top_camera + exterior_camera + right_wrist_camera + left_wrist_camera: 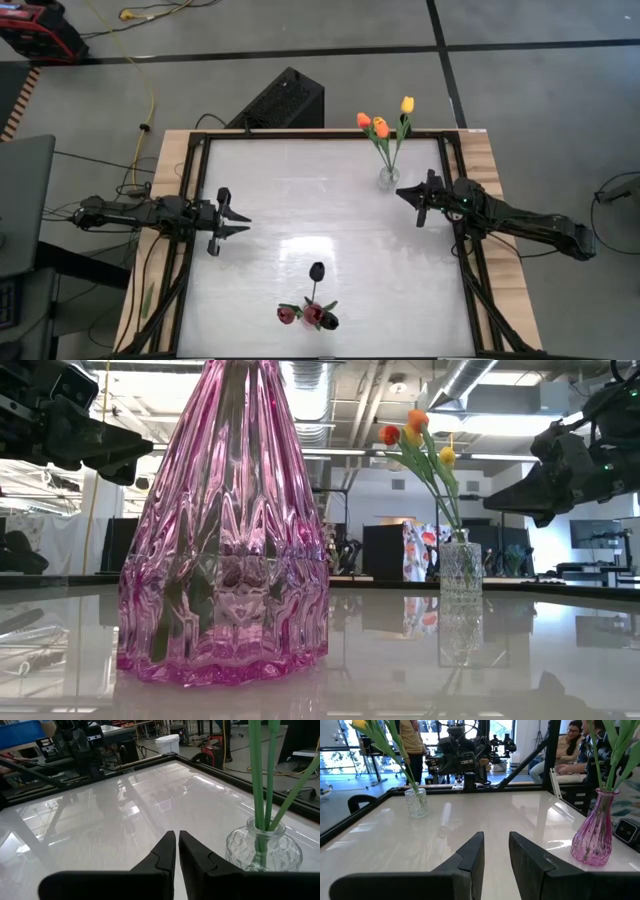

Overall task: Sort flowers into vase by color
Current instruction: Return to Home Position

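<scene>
Orange and yellow tulips (pixel 381 127) are held in the clear vase (pixel 388 178) far right, beside the clenched right gripper (pixel 177 836); dark tulips (pixel 316 316), their heads seen only from above, in the near pink vase (pixel 222 530); left gripper (pixel 495 840) released.

Grey concrete floor (pixel 300 40) with dark seams surrounds the glossy white surface (pixel 330 270), which has a pale wooden border. A yellow cable (pixel 151 95) trails across the floor at far left, near a red machine (pixel 35 30). A black case (pixel 285 100) sits just past the far edge. Exposed ducts (pixel 470 375) run overhead. Bright windows (pixel 340 750) light the room, and seated people (pixel 572 750) show beyond the right side.
</scene>
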